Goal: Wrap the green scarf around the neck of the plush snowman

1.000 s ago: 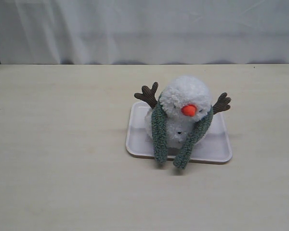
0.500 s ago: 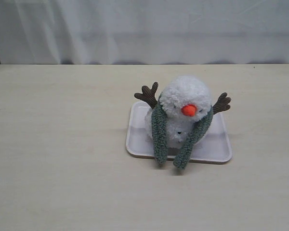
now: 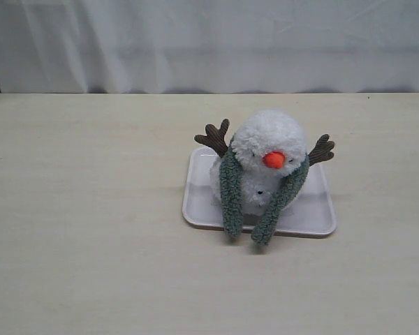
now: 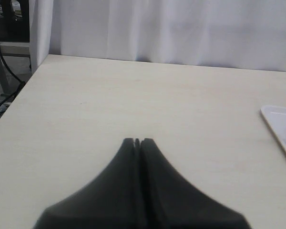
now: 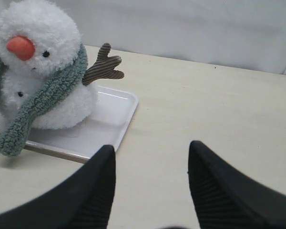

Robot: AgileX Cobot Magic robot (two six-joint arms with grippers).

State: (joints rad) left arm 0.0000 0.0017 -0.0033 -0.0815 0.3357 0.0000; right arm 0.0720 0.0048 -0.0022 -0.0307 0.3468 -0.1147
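Right gripper [image 5: 151, 145], jaws parted, apparently sits apart from plush snowman [image 5: 62, 102].

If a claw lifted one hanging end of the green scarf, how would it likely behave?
Probably floppy: the green scarf drapes limply around the plush snowman, both ends sagging to the tray rim. Its fuzzy knit likely resists slipping. Pulling one end may drag it off; no knot shows.

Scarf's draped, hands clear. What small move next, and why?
Probably reach the open right hand to the scarf end nearest it and cross it over: both ends hang uncrossed down the snowman's front, so the wrap looks loose.
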